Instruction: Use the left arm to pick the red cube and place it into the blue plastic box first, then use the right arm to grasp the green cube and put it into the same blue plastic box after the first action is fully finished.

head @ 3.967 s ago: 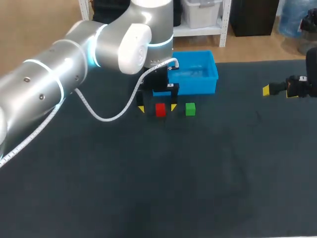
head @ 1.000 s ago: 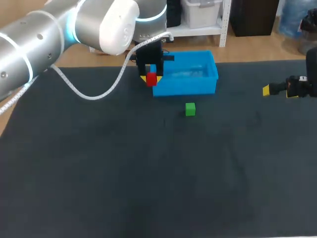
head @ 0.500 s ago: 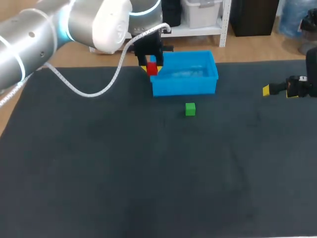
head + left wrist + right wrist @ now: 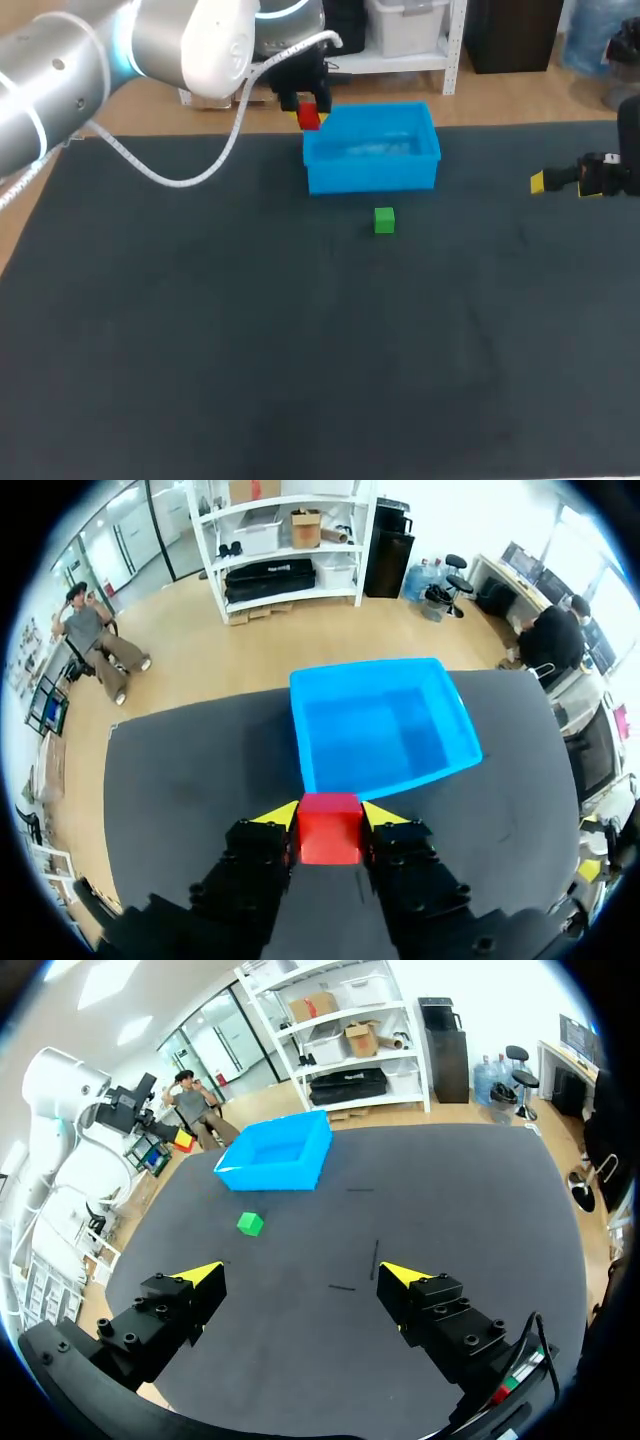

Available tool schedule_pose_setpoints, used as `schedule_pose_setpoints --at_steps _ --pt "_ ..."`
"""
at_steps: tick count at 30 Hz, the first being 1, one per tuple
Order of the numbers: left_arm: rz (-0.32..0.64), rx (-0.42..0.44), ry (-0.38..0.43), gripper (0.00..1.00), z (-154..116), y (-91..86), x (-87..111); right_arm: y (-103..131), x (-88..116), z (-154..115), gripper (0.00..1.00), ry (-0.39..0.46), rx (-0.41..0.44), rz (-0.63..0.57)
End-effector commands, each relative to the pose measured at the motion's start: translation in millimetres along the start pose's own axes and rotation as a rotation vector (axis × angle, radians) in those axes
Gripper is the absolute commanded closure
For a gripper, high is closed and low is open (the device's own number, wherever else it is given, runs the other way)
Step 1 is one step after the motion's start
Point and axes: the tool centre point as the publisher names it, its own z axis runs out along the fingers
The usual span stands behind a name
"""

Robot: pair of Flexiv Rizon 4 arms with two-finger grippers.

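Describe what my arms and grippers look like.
The left arm is thick silver-grey tubing with white joint caps, glowing blue rings and a white cable looping alongside. The left gripper and right gripper are black, screw-studded blocks whose fingers end in yellow wedge tips.

A dark matte table (image 4: 300, 350) fills the head view, with light wooden floor (image 4: 520, 95) beyond its far edge. A white shelving unit (image 4: 285, 552) holding cardboard boxes and a black bag stands beside a black cabinet (image 4: 388, 550). Ceiling light panels (image 4: 78, 982) glow overhead.
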Motion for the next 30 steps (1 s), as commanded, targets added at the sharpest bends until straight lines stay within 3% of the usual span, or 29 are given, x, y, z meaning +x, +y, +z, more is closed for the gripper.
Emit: schedule_pose_setpoints --at_steps 1,18,30 --pt "0.013 0.002 0.000 1.00 -2.4 -1.9 -9.4 -0.4 0.1 -0.1 0.00 0.001 -0.001 -0.001" --pt "0.074 0.018 -0.069 1.00 -16.9 -9.0 -40.7 -0.4 0.1 -0.1 0.00 0.001 -0.001 -0.001" --pt "0.085 0.069 -0.114 1.00 -19.9 -23.3 -56.2 -0.4 0.1 -0.1 0.00 0.001 -0.001 -0.001"
